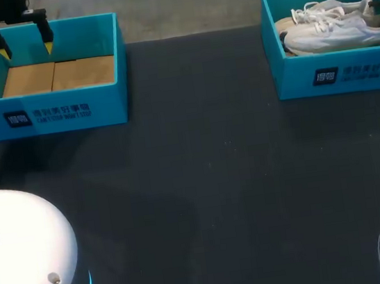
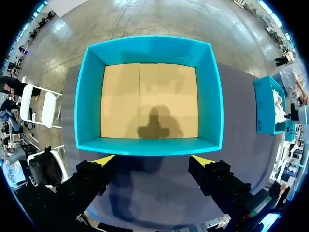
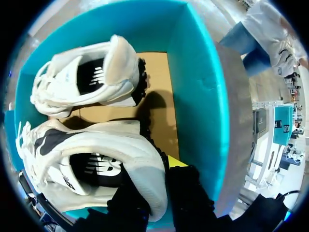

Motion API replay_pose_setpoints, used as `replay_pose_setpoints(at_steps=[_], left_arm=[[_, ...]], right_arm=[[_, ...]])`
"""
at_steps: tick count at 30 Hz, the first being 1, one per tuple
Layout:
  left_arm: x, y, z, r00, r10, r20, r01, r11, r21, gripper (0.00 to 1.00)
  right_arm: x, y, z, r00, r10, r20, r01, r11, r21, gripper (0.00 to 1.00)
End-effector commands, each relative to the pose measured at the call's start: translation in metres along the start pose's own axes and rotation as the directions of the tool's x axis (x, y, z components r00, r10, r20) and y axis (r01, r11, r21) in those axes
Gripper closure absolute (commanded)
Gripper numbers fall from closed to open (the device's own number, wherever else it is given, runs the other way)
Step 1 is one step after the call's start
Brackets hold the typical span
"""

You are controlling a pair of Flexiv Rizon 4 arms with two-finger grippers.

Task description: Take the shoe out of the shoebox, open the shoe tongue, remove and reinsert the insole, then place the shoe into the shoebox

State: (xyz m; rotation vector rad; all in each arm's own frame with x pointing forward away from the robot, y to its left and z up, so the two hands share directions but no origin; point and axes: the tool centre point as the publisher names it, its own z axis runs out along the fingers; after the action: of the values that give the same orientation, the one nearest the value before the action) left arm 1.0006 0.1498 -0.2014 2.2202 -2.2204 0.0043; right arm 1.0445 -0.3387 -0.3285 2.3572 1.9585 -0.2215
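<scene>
Right gripper [image 3: 155, 186] sits at the heel of the near shoe [image 3: 96, 159], likely set to lift it. It is clamped on the shoe. Shoe lies in shoebox [image 1: 285, 66], upper right of frame, beside second shoe [image 3: 82, 77]. Left gripper [image 1: 22, 39] is spread apart, parked over empty box [image 1: 54, 118], upper left. Right arm mostly cut off.

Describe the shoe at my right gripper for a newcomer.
The teal shoebox on the right holds two white shoes. It is the shoe along the box's front wall, its heel at the right gripper; the other shoe lies behind it, by the far wall.
</scene>
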Motion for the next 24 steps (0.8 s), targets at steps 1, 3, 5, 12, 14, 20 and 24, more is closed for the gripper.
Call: replay_pose_setpoints(at_steps=[1,3,5,12,14,20,24], left_arm=[[0.0,0.0,-0.001,1.0,0.0,0.001,0.0,1.0,-0.001,0.0],[0.0,0.0,-0.001,1.0,0.0,0.001,0.0,1.0,-0.001,0.0],[0.0,0.0,-0.001,1.0,0.0,0.001,0.0,1.0,-0.001,0.0],[0.0,0.0,-0.001,1.0,0.0,0.001,0.0,1.0,-0.001,0.0],[0.0,0.0,-0.001,1.0,0.0,0.001,0.0,1.0,-0.001,0.0],[0.0,0.0,-0.001,1.0,0.0,0.001,0.0,1.0,-0.001,0.0],[0.0,0.0,-0.001,1.0,0.0,0.001,0.0,1.0,-0.001,0.0]], right_arm=[[-0.004,-0.014,-0.033,1.0,0.011,0.01,-0.011,1.0,-0.019,1.0],[-0.004,-0.015,-0.043,1.0,0.02,0.003,-0.02,1.0,-0.02,1.0],[-0.003,-0.016,-0.054,1.0,0.022,-0.001,-0.022,0.999,-0.023,1.0],[0.003,-0.018,-0.094,1.0,0.027,0.002,-0.027,0.999,-0.039,1.0],[0.003,-0.02,-0.108,1.0,0.027,-0.004,-0.028,0.999,-0.047,1.0],[0.006,-0.028,-0.143,1.0,0.019,0.01,-0.018,0.998,-0.068,1.0],[0.007,-0.033,-0.157,1.0,0.016,0.019,-0.014,0.997,-0.072,1.0]])
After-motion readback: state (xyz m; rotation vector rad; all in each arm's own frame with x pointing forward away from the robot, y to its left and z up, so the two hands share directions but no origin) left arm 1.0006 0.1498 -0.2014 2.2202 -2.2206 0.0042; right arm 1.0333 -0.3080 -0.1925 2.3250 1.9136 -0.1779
